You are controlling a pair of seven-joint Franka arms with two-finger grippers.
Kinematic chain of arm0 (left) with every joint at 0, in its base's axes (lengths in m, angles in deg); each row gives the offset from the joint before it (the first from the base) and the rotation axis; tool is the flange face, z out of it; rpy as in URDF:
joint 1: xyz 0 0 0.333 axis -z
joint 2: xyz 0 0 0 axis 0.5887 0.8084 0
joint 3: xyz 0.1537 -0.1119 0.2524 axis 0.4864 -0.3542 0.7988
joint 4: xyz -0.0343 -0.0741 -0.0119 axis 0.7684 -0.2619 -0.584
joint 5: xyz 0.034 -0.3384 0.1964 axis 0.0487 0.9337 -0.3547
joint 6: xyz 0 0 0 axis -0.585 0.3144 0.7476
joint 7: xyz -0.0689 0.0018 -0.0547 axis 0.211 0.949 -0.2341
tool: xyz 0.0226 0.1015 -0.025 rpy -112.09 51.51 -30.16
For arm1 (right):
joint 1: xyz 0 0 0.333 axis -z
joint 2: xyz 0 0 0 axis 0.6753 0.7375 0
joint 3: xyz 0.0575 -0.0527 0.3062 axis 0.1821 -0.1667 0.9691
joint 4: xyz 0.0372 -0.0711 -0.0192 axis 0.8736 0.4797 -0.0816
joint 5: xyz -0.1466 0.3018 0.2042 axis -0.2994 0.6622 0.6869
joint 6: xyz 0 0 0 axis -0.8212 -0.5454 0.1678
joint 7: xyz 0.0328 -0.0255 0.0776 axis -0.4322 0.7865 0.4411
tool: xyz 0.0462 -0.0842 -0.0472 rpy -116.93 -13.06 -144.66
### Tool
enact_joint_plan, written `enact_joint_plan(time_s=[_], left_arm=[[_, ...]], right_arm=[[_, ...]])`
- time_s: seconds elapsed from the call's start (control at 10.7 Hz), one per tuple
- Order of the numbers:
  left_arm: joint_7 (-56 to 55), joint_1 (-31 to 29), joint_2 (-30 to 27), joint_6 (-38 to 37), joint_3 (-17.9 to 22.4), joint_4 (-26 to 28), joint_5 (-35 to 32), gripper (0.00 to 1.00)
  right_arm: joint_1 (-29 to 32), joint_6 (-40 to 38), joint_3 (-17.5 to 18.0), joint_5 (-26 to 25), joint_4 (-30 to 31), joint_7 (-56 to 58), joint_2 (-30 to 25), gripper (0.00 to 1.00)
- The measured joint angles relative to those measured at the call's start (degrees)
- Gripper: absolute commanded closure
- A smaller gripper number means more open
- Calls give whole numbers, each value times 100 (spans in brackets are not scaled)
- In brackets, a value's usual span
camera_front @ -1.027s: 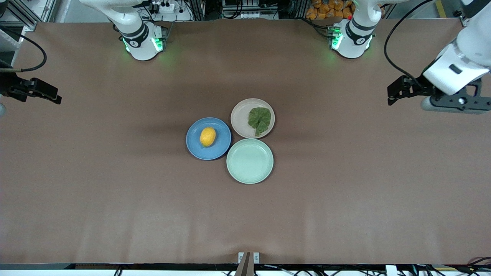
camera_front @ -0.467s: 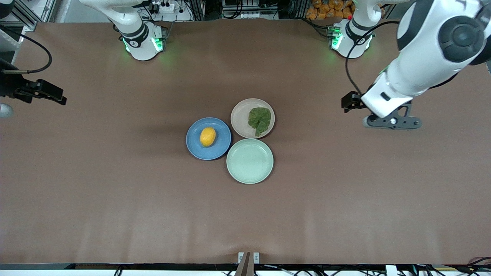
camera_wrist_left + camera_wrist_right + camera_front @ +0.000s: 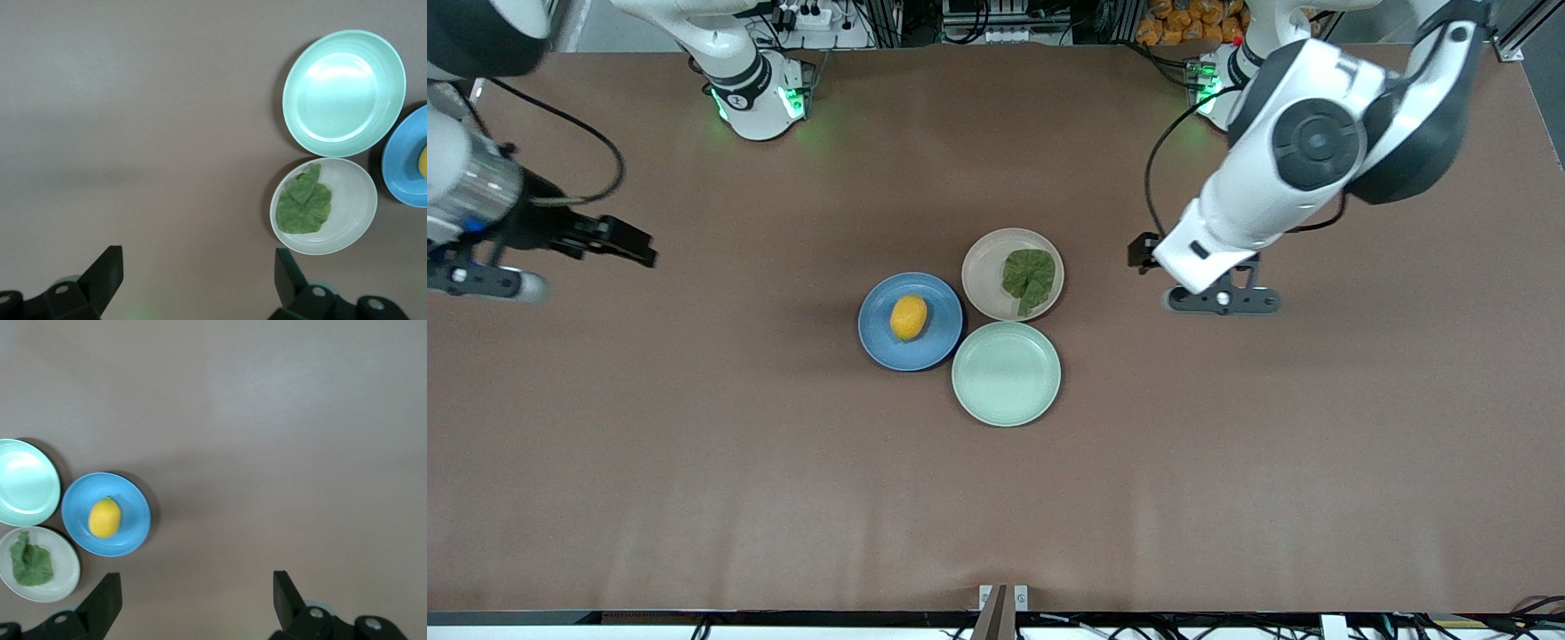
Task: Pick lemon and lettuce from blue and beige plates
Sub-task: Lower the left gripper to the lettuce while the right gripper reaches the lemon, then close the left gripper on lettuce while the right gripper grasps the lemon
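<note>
The lemon [image 3: 908, 317] lies on the blue plate [image 3: 880, 342]. The lettuce [image 3: 1029, 277] lies on the beige plate [image 3: 985, 276], which touches the blue one. My left gripper [image 3: 1143, 253] is open and empty over bare table, beside the beige plate toward the left arm's end. My right gripper [image 3: 627, 244] is open and empty over bare table toward the right arm's end, well apart from the blue plate. The left wrist view shows its open gripper [image 3: 198, 280], the lettuce [image 3: 303, 203] and beige plate [image 3: 350, 207]. The right wrist view shows its open gripper [image 3: 197, 603], the lemon [image 3: 105, 517] and blue plate [image 3: 130, 513].
An empty mint-green plate [image 3: 1006, 373] sits against the other two, nearer to the front camera; it also shows in the left wrist view [image 3: 343, 93] and the right wrist view [image 3: 27, 482]. Brown table surface [image 3: 1227, 444] surrounds the plates.
The left arm has swung in from the table's end to beside the beige plate. The right gripper has moved inward toward the plates. Plates, lemon and lettuce have not moved.
</note>
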Motion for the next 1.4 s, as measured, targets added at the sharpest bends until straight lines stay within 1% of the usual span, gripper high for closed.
enact_joint_plan(time_s=[0.19, 0.47, 0.65, 0.84, 0.93, 1.12, 1.31, 1.4], left_arm=[[-629, 351, 304, 235, 0, 15, -101, 0], [-1488, 903, 876, 500, -4, 36, -341, 0], [-1978, 1323, 1296, 732, -5, 45, -609, 0], [-2259, 1632, 1691, 1002, -2, 44, -789, 0], [-2269, 1684, 1846, 1177, -1, 41, -807, 0], [-2269, 1722, 2051, 1504, 1, 35, -811, 0], [-2270, 1897, 2220, 1740, 15, 33, -823, 0], [-2271, 1977, 2300, 1787, 24, 32, -941, 0]], right_arm=[[-22, 661, 402, 0, 502, -575, 65, 0], [-50, 1325, 875, 0, 841, -1114, 404, 0], [-109, 2037, 1135, -2, 1162, -1464, 661, 0], [-184, 2741, 1340, -34, 1556, -1820, 858, 0], [-212, 2937, 1420, -123, 1678, -2023, 957, 0], [-245, 3158, 1536, -338, 1754, -2469, 1163, 0], [-285, 3309, 1608, -455, 1763, -2874, 1383, 0], [-301, 3367, 1659, -587, 1767, -3125, 1502, 0]])
